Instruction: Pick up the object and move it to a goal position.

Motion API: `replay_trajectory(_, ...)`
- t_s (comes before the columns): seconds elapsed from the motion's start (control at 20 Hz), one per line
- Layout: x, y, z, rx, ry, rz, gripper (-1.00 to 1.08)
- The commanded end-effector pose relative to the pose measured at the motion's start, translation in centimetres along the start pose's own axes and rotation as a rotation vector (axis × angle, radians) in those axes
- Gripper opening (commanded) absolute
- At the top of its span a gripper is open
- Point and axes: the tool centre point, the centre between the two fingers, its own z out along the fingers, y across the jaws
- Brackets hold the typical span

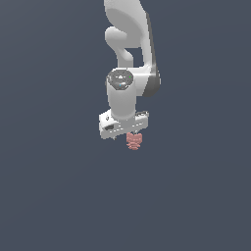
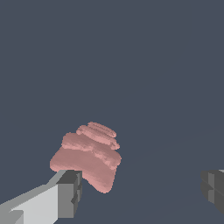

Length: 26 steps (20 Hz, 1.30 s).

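Flat slate-grey ground everywhere, arm reaching down at centre.

Gripper [image 2: 142, 192] spread wide in the wrist view, one grey pad [image 2: 70, 192] brushing the object [image 2: 89, 157] at its edge, the other pad well apart and bare, so nothing is clamped. From the exterior view, the object [image 1: 134, 141], pink and ridged, sits just under the gripper [image 1: 128, 136] at about five o'clock of the white hand. Arm [image 1: 131, 49] rises away toward twelve o'clock, out of frame.
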Motion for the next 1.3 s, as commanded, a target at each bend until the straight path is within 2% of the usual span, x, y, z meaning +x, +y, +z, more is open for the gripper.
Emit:
replay_trajectory(0.0, 0.0, -0.3, 0.2, -0.004, 0.0, -0.079, 1.0)
replay_trajectory(1.25, -0.4, -3.5, 2.4, -0.042, -0.001, -0.871, 1.0)
